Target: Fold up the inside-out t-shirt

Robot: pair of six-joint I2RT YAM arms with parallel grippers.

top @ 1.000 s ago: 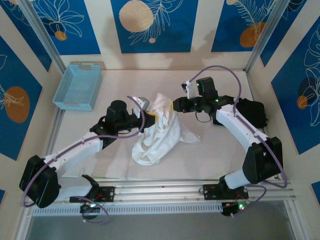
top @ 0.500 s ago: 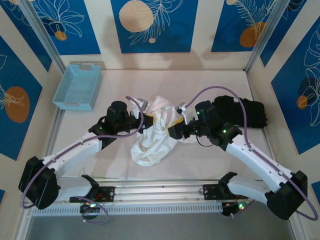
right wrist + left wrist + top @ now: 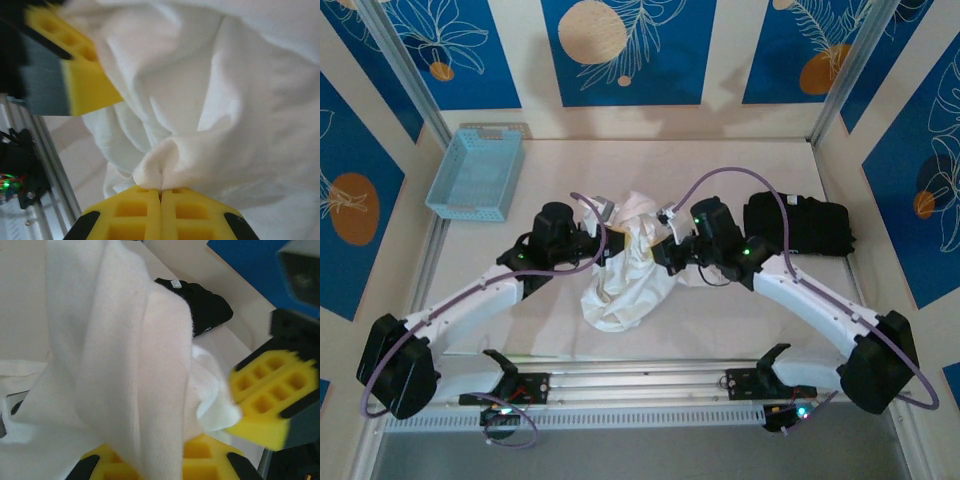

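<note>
Blue basket (image 3: 475,172) far left — black garment (image 3: 798,224) right

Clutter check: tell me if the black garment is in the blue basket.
No, the black garment lies on the table, right of the basket.

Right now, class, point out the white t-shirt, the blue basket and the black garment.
white t-shirt (image 3: 620,295), top view, lower bunched folds.
blue basket (image 3: 475,175), top view, bare floor.
black garment (image 3: 810,228), top view, its middle.

Robot lab cell, aluminium-framed table (image 3: 740,165), blue printed wall panels (image 3: 660,60)
</note>
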